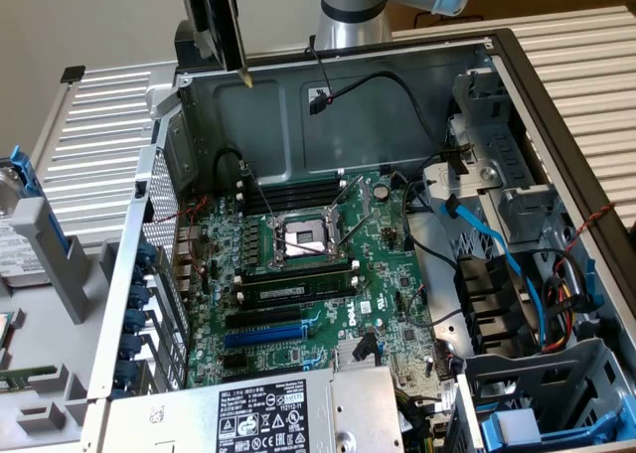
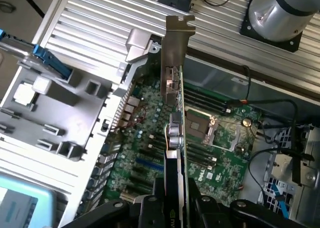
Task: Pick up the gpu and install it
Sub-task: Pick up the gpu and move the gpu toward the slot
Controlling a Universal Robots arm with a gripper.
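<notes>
The gpu point(image 1: 221, 21) hangs high above the open computer case, over its back left corner in the exterior view, with its black fan shroud and green edge pointing down. From the wrist it appears edge-on: the silver bracket of the gpu point(image 2: 173, 53) is at the far end and the card runs back between the fingers. My gripper point(image 2: 176, 210) is shut on the gpu's black shroud end. Below lies the large green motherboard point(image 1: 298, 274) point(image 2: 215, 138) with its blue slot point(image 1: 263, 336) point(image 2: 149, 164).
A power supply point(image 1: 263, 418) with a black label sits at the case's near edge. A drive cage point(image 1: 527, 274) with blue and black cables fills the exterior view's right. Grey brackets point(image 1: 50, 254) lie outside the case on the left. The arm's base point(image 1: 348, 11) stands behind the case.
</notes>
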